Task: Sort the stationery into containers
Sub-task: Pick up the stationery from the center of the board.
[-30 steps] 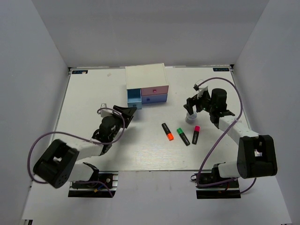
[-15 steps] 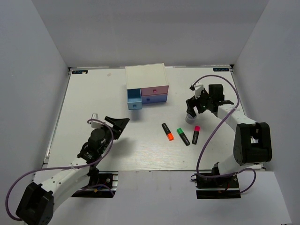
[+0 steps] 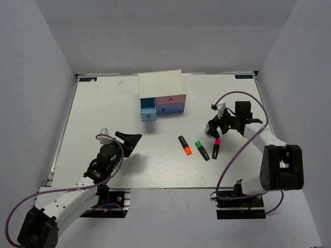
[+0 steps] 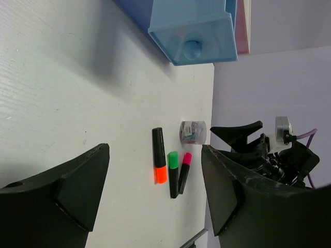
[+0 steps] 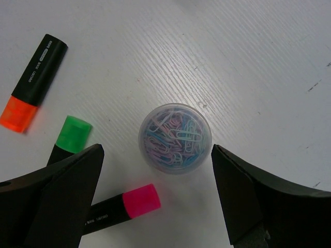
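Note:
Three black markers lie side by side at mid-table: orange-ended [image 3: 185, 145], green-ended [image 3: 202, 150] and pink-ended [image 3: 216, 148]. A small clear round tub of paper clips [image 5: 175, 137] stands just beyond them. My right gripper [image 3: 216, 129] hangs open over the tub, one finger on each side and not touching it. The white drawer chest [image 3: 160, 83] stands at the back, its blue drawer [image 3: 148, 109] pulled out and its pink drawer [image 3: 170, 99] shut. My left gripper [image 3: 129, 140] is open and empty, well short of the blue drawer [image 4: 194, 31] and left of the markers [image 4: 159, 155].
A purple drawer [image 3: 171, 108] sits shut under the pink one. White walls close in the table on the left, back and right. The right arm's purple cable [image 3: 238, 150] loops over the table's right side.
My left gripper has drawn back from the blue drawer toward the near left. My right gripper has shifted slightly nearer and now covers the tub in the top view.

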Action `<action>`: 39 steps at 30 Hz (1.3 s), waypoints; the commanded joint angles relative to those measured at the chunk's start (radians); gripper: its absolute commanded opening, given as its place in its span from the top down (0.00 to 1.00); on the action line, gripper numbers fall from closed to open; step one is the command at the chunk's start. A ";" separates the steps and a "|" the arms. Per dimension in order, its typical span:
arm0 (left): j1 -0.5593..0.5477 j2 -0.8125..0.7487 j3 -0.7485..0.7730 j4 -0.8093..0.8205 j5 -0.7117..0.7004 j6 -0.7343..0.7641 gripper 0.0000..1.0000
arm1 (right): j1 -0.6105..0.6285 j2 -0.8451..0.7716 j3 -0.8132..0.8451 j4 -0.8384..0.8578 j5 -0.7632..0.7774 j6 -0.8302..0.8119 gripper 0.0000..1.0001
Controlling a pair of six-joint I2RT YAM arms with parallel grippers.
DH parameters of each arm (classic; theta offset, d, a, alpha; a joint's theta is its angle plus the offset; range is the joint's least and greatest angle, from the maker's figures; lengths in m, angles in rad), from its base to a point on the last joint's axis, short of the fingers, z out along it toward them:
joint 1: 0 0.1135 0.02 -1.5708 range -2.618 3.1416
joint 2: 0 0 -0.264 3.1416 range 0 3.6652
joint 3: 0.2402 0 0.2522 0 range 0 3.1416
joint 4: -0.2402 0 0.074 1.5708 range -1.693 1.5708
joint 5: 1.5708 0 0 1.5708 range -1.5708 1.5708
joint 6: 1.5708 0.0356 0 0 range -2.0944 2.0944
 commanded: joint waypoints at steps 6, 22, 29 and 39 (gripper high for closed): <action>-0.003 -0.020 -0.021 -0.021 -0.010 0.015 0.18 | -0.014 0.053 -0.009 0.047 0.000 -0.024 0.10; -0.003 -0.033 -0.021 -0.031 -0.010 0.015 0.18 | -0.013 0.081 -0.046 0.087 0.034 0.003 0.10; -0.003 -0.032 -0.021 -0.030 -0.010 0.015 0.18 | -0.007 0.113 -0.020 0.078 0.025 0.029 0.12; -0.003 -0.063 -0.021 -0.060 -0.010 0.015 0.18 | -0.005 0.120 -0.013 0.133 -0.012 0.031 0.19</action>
